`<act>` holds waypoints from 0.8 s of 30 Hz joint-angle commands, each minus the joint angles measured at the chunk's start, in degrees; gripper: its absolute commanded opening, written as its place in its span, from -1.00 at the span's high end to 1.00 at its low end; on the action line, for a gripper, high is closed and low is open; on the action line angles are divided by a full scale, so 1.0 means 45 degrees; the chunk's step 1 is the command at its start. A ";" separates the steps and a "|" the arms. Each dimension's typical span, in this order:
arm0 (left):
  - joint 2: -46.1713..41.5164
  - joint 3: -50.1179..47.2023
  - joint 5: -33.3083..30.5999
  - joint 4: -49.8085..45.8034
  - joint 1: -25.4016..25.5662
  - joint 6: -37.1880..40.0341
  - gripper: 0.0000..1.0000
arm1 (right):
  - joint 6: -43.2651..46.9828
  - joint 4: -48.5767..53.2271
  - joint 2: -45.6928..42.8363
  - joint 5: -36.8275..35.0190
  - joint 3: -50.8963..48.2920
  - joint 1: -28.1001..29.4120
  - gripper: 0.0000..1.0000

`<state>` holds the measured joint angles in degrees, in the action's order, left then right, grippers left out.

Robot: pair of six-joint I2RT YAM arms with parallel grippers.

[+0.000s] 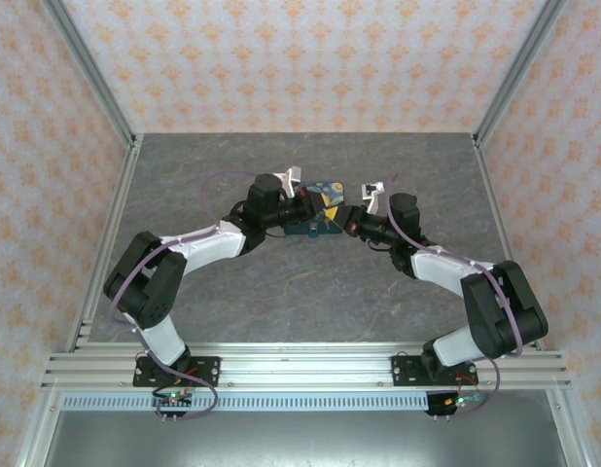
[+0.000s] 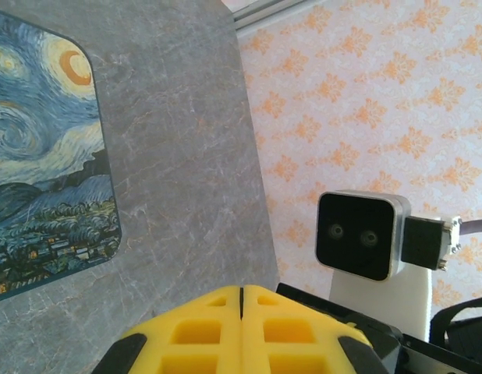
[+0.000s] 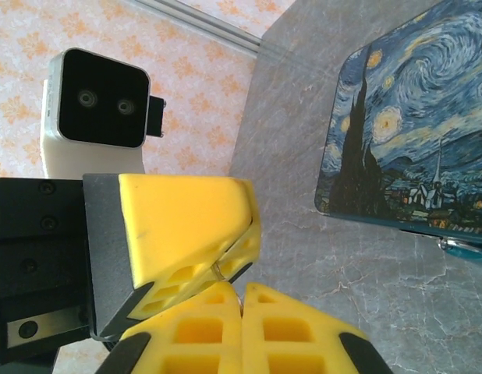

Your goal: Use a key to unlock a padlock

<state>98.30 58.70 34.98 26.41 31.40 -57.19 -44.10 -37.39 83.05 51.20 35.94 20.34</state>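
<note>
Spotted both arms bent inward in top view, tips meeting over mid tabletop (image 1: 232,282), near the starry-night tin (image 3: 412,132). Found left gripper (image 2: 241,308) pressed together, yellow pads flush, no gap along the seam. Found right gripper (image 3: 241,312) pressed together too, seam just as tight. Picked out the key (image 3: 220,271) in right wrist view: tiny pale metal bit btwn the two sets of tips, one end at left gripper's tip, thin other end running into right gripper's seam. Read that as pinched from both sides, held above the tabletop, not lying on it. Noted tin flat on the tabletop w/ printed lid up, apart from both grippers. Noted small teal-and-metal item (image 3: 463,245) at tin's edge; too little showing to ID.
</note>
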 commanded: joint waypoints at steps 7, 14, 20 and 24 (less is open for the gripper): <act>-0.1095 0.0260 -0.2031 -0.1974 -0.0267 -0.1913 -0.39 | 0.2013 0.2351 -0.1004 -0.1245 0.0093 -0.0008 1.00; -0.1033 0.1069 -0.1390 -0.4601 -0.0240 -0.4637 -0.34 | 0.4772 0.5462 -0.2426 -0.3620 0.0429 0.0397 1.00; -0.0684 0.1828 -0.1093 -0.6019 0.0014 -0.5877 -0.23 | 0.7633 0.7504 -0.3131 -0.7424 0.1299 0.2264 1.00; -0.0459 0.2004 -0.1065 -0.5987 0.0140 -0.6407 -0.12 | 0.9035 0.7766 -0.3123 -0.9190 0.1669 0.3274 1.00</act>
<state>94.91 65.78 29.52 2.68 31.27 -82.46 -11.84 -5.76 70.00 20.32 41.28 33.01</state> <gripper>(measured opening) 0.568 0.042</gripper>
